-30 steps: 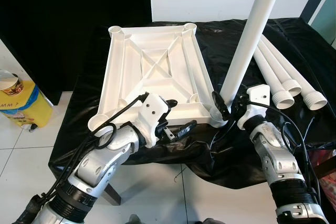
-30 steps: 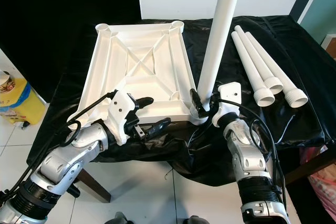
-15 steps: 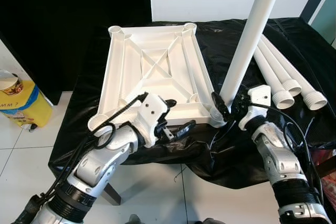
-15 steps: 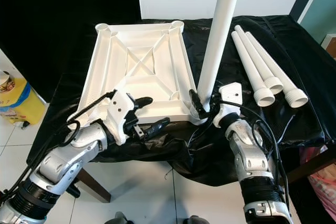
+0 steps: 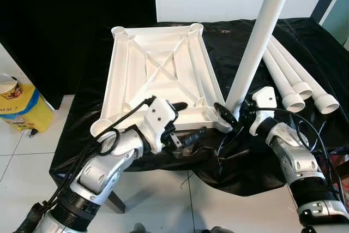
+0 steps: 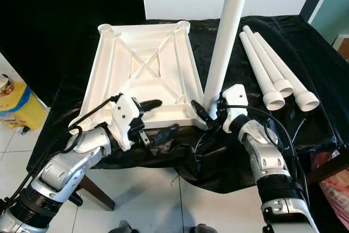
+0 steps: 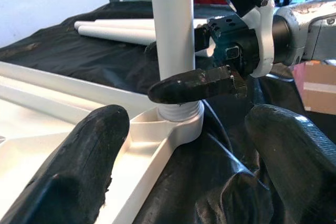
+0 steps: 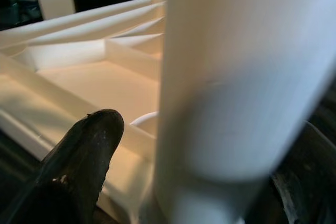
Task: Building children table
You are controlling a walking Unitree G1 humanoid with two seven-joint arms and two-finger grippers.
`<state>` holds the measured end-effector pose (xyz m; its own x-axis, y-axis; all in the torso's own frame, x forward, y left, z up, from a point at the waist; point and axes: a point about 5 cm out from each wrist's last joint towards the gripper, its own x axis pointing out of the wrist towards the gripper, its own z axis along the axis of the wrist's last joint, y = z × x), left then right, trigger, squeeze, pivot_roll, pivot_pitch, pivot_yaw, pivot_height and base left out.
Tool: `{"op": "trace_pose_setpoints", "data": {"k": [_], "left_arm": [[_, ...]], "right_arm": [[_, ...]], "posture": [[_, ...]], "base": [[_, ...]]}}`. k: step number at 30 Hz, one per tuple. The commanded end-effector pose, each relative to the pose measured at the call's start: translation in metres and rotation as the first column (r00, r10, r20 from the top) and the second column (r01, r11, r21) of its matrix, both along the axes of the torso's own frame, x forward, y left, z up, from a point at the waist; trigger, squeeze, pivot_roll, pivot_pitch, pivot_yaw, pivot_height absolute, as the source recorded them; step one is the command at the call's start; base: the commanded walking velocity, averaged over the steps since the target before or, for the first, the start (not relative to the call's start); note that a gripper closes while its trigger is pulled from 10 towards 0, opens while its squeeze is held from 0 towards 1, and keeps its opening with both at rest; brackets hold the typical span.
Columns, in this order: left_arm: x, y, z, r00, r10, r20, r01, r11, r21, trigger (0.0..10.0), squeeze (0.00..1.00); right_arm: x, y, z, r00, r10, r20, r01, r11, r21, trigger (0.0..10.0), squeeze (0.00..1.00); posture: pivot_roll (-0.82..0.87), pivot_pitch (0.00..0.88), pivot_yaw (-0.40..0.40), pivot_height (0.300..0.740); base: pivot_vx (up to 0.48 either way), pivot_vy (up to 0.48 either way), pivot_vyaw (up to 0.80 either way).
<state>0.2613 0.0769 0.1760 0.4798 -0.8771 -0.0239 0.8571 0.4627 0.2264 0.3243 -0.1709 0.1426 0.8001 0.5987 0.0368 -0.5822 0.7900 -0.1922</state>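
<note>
The white table top point(image 5: 158, 75) lies upside down in the middle of the frame, on a black sheet point(image 5: 305, 42) that covers the support under it. One white leg point(image 5: 256, 42) stands upright in the corner socket point(image 7: 176, 124) at the lower right of the table top; its threaded end sits in the socket, but I cannot tell how deep it is screwed. Three more legs point(image 5: 294, 83) lie side by side on the sheet at the right of the frame, well apart from the table top.

The right gripper point(image 6: 210, 110) is at the base of the standing leg, its fingers open around it just above the socket, so it does not grip the leg now. The left gripper point(image 5: 185, 121) is at the near edge of the table top, lower middle of the frame. Its fingers point(image 7: 79, 171) are wide apart and hold nothing; one lies over the rim, one below it.

I judge that the step in hand is fixing the first leg. The next move probably calls for turning the leg until it is tight, while the left gripper keeps the table top from sliding. Then the right gripper must release and go to a lying leg.

At the left edge a yellow container point(image 5: 19, 105) stands on the floor.
</note>
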Motion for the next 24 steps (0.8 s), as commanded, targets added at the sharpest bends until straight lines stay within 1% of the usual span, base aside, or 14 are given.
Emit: {"op": "trace_pose_setpoints", "data": {"k": [1, 3, 7, 8, 10, 11, 12, 13, 16, 17, 18, 23, 24], "left_arm": [[-0.001, -0.002, -0.002, 0.999, -0.033, 0.005, 0.033, 0.999, 0.02, 10.0, 0.0], [0.0, -0.003, -0.001, 0.999, -0.041, 0.014, 0.04, 0.999, 0.021, 10.0, 0.0], [0.001, -0.003, -0.001, 0.999, -0.043, 0.016, 0.043, 0.999, 0.022, 10.0, 0.0], [0.001, -0.003, -0.001, 0.999, -0.047, 0.02, 0.046, 0.999, 0.026, 10.0, 0.0], [0.001, -0.003, -0.001, 0.999, -0.047, 0.02, 0.046, 0.999, 0.026, 10.0, 0.0], [0.001, -0.003, -0.001, 0.999, -0.048, 0.023, 0.047, 0.998, 0.029, 10.0, 0.0], [0.001, -0.003, -0.001, 0.999, -0.048, 0.023, 0.047, 0.998, 0.029, 10.0, 0.0], [0.0, -0.003, -0.002, 0.999, -0.048, 0.025, 0.047, 0.998, 0.03, 10.0, 0.0], [-0.001, -0.003, -0.002, 0.998, -0.049, 0.025, 0.048, 0.998, 0.03, 10.0, 0.0], [-0.002, -0.003, -0.003, 0.999, -0.049, 0.023, 0.048, 0.998, 0.03, 10.0, 0.0], [-0.003, -0.003, -0.004, 0.999, -0.049, 0.022, 0.048, 0.998, 0.03, 10.0, 0.0], [-0.003, -0.002, -0.004, 0.999, -0.043, 0.022, 0.042, 0.999, 0.025, 10.0, 0.0], [-0.003, -0.002, -0.004, 0.999, -0.041, 0.022, 0.041, 0.999, 0.023, 10.0, 0.0]], "right_arm": [[0.0, 0.003, -0.004, 1.0, 0.023, -0.011, -0.024, 0.999, -0.021, 10.0, 0.0], [0.006, 0.007, -0.005, 0.999, 0.035, -0.013, -0.035, 0.999, -0.034, 10.0, 0.0], [0.008, 0.009, -0.005, 0.999, 0.035, -0.016, -0.035, 0.999, -0.035, 10.0, 0.0], [0.01, 0.01, -0.007, 0.999, 0.037, -0.023, -0.038, 0.999, -0.036, 4.3, 0.0], [0.01, 0.01, -0.007, 0.999, 0.037, -0.023, -0.038, 0.999, -0.036, 4.3, 0.0], [0.01, 0.01, -0.01, 0.999, 0.036, -0.029, -0.037, 0.999, -0.037, 0.7, 0.0], [0.01, 0.01, -0.01, 0.999, 0.036, -0.029, -0.037, 0.999, -0.037, 0.7, 0.0], [0.01, 0.01, -0.013, 0.999, 0.038, -0.038, -0.039, 0.999, -0.037, 0.0, 0.0], [0.008, 0.008, -0.016, 0.998, 0.035, -0.048, -0.037, 0.999, -0.038, 0.0, 0.0], [0.008, 0.006, -0.018, 0.998, 0.028, -0.057, -0.031, 0.999, -0.039, 2.0, 0.0], [0.007, 0.004, -0.021, 0.998, 0.013, -0.066, -0.015, 0.999, -0.037, 10.0, 0.0], [0.006, 0.001, -0.026, 0.996, -0.032, -0.082, 0.03, 0.999, -0.024, 10.0, 0.0], [0.007, 0.0, -0.027, 0.995, -0.061, -0.08, 0.059, 0.998, -0.025, 10.0, 0.0]], "posture": [[0.01, 0.057, -0.009, 0.74], [0.01, 0.047, -0.004, 0.74], [0.01, 0.046, -0.004, 0.74], [0.02, 0.036, -0.009, 0.74], [0.02, 0.036, -0.009, 0.74], [0.02, 0.035, -0.01, 0.74], [0.02, 0.035, -0.01, 0.74], [0.02, 0.037, -0.013, 0.74], [0.02, 0.038, -0.015, 0.74], [0.02, 0.04, -0.017, 0.74], [0.03, 0.045, -0.022, 0.74], [0.02, 0.051, -0.027, 0.74], [0.02, 0.052, -0.027, 0.74]], "base": [[0.0, 0.0, 0.0], [0.0, 0.0, 0.0], [0.0, 0.0, 0.0], [0.0, 0.0, 0.0], [0.0, 0.0, 0.0], [0.0, 0.0, 0.0], [0.0, 0.0, 0.0], [0.0, 0.0, 0.0], [0.0, 0.0, 0.0], [0.0, 0.0, 0.0], [0.0, 0.0, 0.0], [0.0, 0.0, 0.0], [0.0, 0.0, 0.0]]}}
